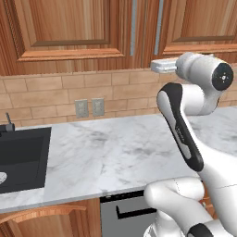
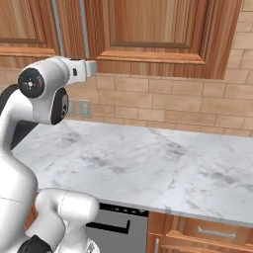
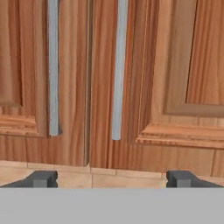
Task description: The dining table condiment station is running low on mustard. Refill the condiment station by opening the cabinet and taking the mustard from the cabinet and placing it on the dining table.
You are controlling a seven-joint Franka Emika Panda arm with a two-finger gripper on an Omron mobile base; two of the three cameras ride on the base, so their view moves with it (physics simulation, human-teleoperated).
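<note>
The cabinet point(image 3: 100, 87) hangs on the wall above the table point(image 1: 115, 152). A sink point(image 1: 21, 157) is set into the table's left end, with two outlets point(image 1: 89, 107) on the wall behind.

My view shows the cabinet point(image 3: 144, 87) in reddish wood with a satin grain, its handles point(image 3: 118, 70) perhaps brushed metal; the counter point(image 1: 120, 148) is smooth veined marble, the backsplash point(image 2: 188, 106) matt tile.

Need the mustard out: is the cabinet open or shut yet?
Shut. In the hand view both cabinet doors sit flush, handles side by side.
</note>
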